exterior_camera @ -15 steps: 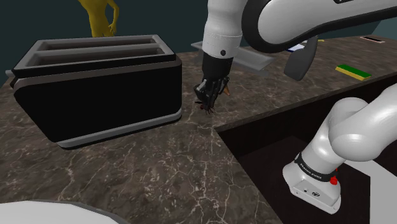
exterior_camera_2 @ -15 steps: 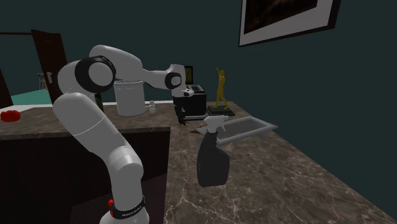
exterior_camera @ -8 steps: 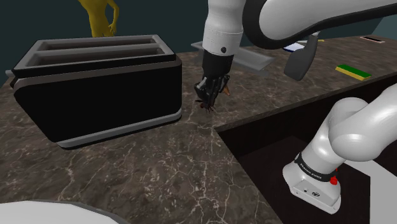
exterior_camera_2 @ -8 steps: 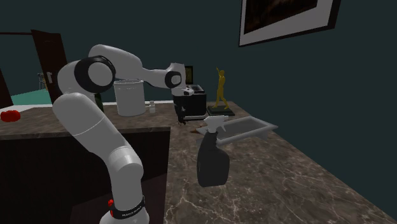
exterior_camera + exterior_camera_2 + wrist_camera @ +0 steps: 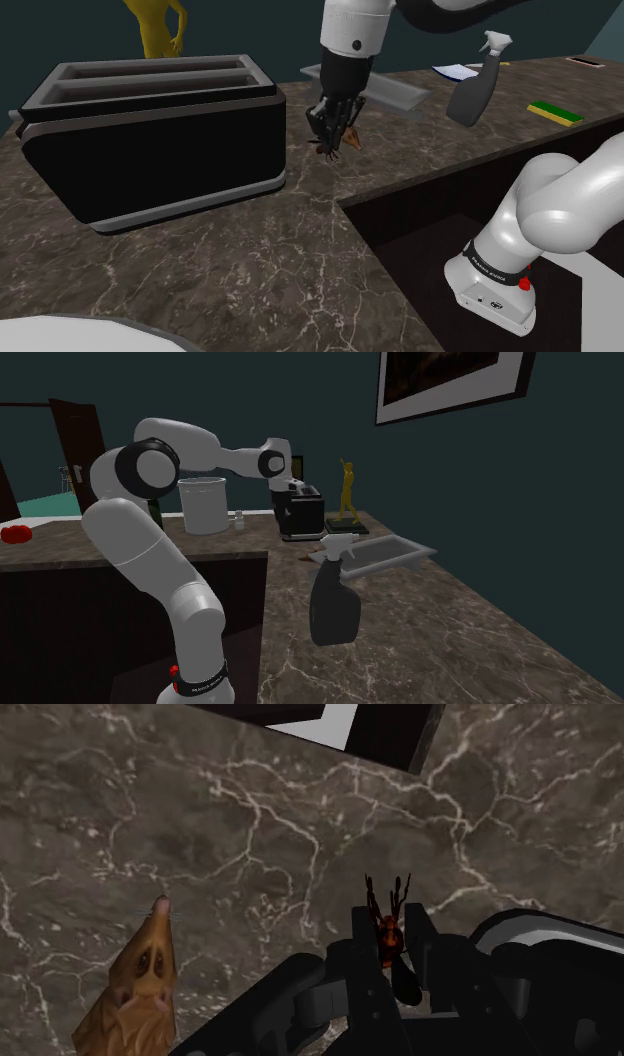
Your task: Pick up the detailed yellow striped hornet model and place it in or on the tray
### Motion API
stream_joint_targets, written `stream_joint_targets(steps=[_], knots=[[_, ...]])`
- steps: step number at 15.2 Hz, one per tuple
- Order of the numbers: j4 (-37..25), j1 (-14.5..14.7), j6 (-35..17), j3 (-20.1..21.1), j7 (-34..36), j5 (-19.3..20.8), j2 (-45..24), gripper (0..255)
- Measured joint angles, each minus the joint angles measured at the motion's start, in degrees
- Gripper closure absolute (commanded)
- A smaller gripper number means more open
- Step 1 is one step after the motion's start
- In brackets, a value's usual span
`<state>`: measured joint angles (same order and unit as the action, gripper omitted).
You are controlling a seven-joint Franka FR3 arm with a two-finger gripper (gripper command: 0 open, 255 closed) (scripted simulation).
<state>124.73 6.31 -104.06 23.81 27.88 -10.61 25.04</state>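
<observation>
Gripper (image 5: 331, 142) is being clamped on the hornet model (image 5: 388, 937). Its dark body with orange-red markings is being pinched between both fingers (image 5: 362, 954), with the legs being left sticking out past the tips. The hornet is being held over the dark marbled counter (image 5: 300, 260), just beside the end of the black toaster (image 5: 150, 140). A brown animal figure (image 5: 138, 999) is being seen near the gripper. The grey tray (image 5: 400, 95) is being seen beyond the gripper, apart from the hornet. A dark spray bottle (image 5: 478, 85) is being seen further toward the shoulder view's right.

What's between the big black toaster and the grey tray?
In the shoulder view, the gripper hangs there clasping the hornet, with a small brown figure beside it.
</observation>
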Motion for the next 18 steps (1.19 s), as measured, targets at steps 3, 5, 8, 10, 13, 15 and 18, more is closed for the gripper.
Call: stream_joint_targets(steps=[3,5,8,10,13,15,18], knots=[[-2.22,-0.17,2.08,-0.3,-0.01,0.26,-0.16,255],[-3.89,-0.26,3.76,-0.55,-0.01,0.39,-0.15,255],[-6.34,-0.37,6.16,-0.82,0.08,0.58,-0.21,255],[-8.06,-0.45,7.48,-0.81,0.32,0.74,-0.61,255],[-10.88,-0.66,9.66,-0.96,0.47,1.07,-1.29,255],[-12.77,-0.72,11.34,-1.06,0.63,1.19,-1.49,255],[-15.52,-0.88,13.41,-1.14,0.82,1.47,-2.19,255]])
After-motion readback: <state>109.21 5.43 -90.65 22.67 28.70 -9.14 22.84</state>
